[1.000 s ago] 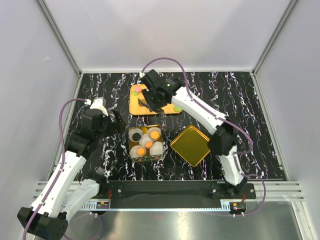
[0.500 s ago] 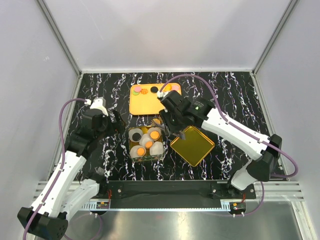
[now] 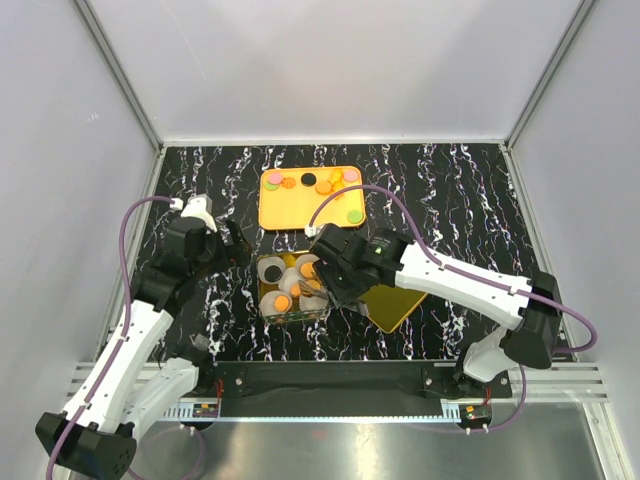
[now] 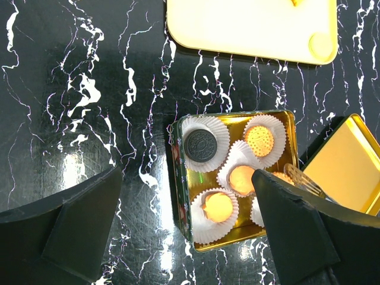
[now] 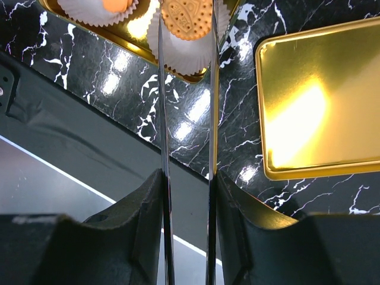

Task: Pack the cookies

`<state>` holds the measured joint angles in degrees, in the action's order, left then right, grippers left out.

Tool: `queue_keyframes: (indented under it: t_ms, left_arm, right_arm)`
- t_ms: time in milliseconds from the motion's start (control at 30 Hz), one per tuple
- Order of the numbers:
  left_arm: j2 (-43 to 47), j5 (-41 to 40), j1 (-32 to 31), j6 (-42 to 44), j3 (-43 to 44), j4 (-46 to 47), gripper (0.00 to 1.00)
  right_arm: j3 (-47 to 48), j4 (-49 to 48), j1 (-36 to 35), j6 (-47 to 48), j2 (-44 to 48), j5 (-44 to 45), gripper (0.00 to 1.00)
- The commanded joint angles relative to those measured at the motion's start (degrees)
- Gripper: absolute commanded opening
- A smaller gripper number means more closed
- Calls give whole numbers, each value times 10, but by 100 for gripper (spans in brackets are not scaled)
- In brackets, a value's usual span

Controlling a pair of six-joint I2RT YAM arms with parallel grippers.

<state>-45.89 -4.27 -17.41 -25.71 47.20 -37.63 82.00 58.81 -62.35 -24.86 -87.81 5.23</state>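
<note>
The open gold tin (image 3: 259, 292) holds several white paper cups with cookies; in the left wrist view (image 4: 180, 196) one cup has a black cookie (image 4: 200, 144), others orange ones (image 4: 218, 206). More cookies (image 3: 308, 181) lie on the orange tray (image 3: 285, 212). My right gripper (image 3: 326, 281) (image 5: 187, 178) is shut on thin metal tongs (image 5: 161, 89), whose tips pinch a tan cookie (image 5: 187, 16) just above a paper cup at the tin's right side. My left gripper (image 3: 233, 246) (image 4: 187, 178) is open and empty, above the tin's left side.
The gold tin lid (image 3: 397, 300) lies upside down right of the tin, also in the right wrist view (image 5: 320, 101). The black marbled table (image 3: 470, 200) is walled at back and sides. The dark rail (image 3: 330, 378) runs along the near edge.
My right arm swung from the orange tray down to the tin's right side, carrying the tongs and a cookie. The left arm has not moved.
</note>
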Motion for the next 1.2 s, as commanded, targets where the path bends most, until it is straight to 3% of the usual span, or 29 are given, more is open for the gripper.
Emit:
queue_keyframes:
  t_ms: [0, 1167]
  left_arm:
    - [-3, 9, 4, 3, 0, 25, 99]
    - [-5, 13, 4, 2, 0, 26, 99]
  right_arm:
    - [-6, -26, -9, -19, 34, 1, 40]
    - [-17, -16, -17, -30, 53, 18, 40]
